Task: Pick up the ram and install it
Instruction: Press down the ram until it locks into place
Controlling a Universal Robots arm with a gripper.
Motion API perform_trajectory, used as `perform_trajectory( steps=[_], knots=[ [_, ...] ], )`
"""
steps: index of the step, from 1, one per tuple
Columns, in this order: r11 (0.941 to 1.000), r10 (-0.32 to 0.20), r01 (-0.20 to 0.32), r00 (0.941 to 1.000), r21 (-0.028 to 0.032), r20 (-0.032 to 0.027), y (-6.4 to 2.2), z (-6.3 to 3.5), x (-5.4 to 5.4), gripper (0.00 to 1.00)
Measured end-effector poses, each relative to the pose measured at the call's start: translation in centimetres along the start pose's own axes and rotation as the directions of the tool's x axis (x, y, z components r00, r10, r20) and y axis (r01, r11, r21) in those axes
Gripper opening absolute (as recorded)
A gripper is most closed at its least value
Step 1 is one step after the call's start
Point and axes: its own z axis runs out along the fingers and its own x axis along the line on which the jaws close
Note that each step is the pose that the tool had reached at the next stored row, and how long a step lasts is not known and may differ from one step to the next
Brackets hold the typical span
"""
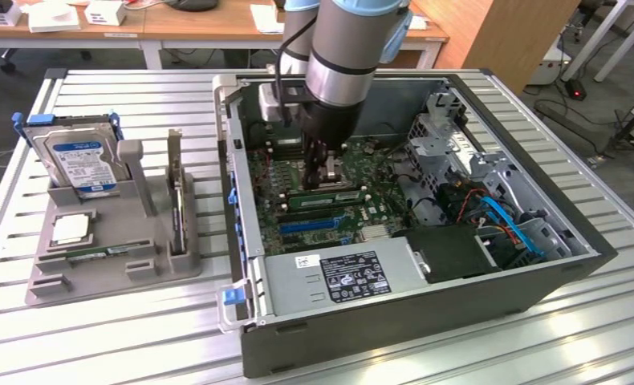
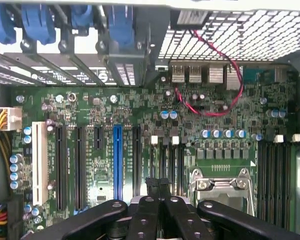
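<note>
My gripper (image 1: 323, 175) reaches down into the open computer case (image 1: 531, 281), its tip close over the green motherboard (image 1: 295, 164). In the wrist view the gripper (image 2: 158, 184) is shut, the two black fingertips (image 2: 151, 183) pressed together with nothing visible between them, right over the dark memory slots (image 2: 166, 157) with white end clips. In the exterior view, a long green stick, the ram (image 1: 326, 195), lies seated along the motherboard just in front of the gripper, apart from the fingers. Next to the slots sits the silver processor socket (image 2: 220, 182).
A grey holder (image 1: 50, 277) stands at the exterior view's left with a hard drive (image 1: 82, 160), an upright dark card (image 1: 176, 192), a square silver chip (image 1: 71, 229) and a thin green strip (image 1: 90, 255). The case holds a power supply (image 1: 339, 277), blue cables (image 1: 510, 220) and expansion slots (image 2: 117, 160).
</note>
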Motion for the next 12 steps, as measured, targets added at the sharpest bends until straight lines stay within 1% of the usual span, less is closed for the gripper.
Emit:
perform_trajectory(
  steps=[10, 12],
  knots=[
    [1.0, 0.0, 0.0, 1.0, 0.0, 0.0001, 1.2, 0.06, 0.0, 0.09],
    [1.0, 0.0, 0.0, 1.0, 0.0, 0.0001, 1.26, 0.06, 0.0, 0.09]
  ],
)
